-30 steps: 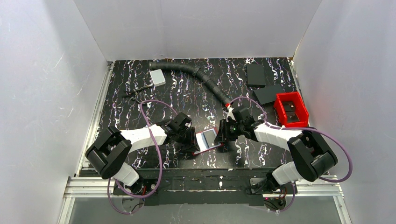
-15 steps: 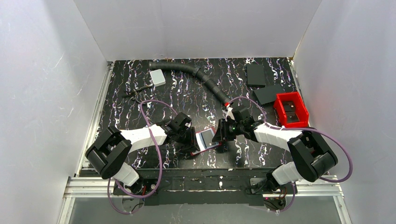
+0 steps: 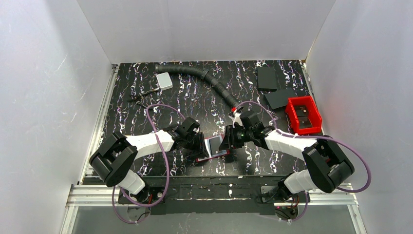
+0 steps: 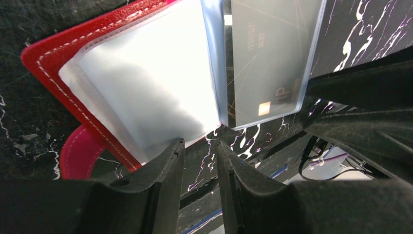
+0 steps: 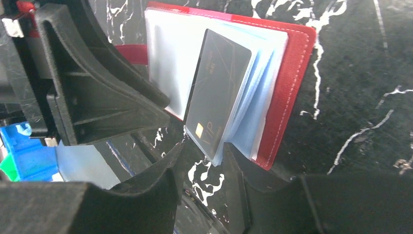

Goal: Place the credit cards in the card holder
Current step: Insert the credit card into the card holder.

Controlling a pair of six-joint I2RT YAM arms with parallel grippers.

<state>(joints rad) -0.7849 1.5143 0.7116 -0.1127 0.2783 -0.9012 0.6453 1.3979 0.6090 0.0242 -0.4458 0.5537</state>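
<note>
Black marbled table [image 3: 195,92], near edge. Left gripper [image 4: 198,146] sits slightly spread just beside the open card holder [image 4: 44,51]. Right gripper [image 5: 204,156] straddles the sleeve [image 5: 243,117] holding a dark credit card [image 5: 216,92]; I can't tell if it's pinching. If I tug sideways, that card could slip out. Facing page [image 5: 170,58] shows no card.

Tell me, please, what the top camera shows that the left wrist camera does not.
Only the top camera: the black hose, the red bin, two black slabs and a white box. Only the left wrist: the gold chip on the dark card inside a clear sleeve. Both: the open red wallet.
</note>
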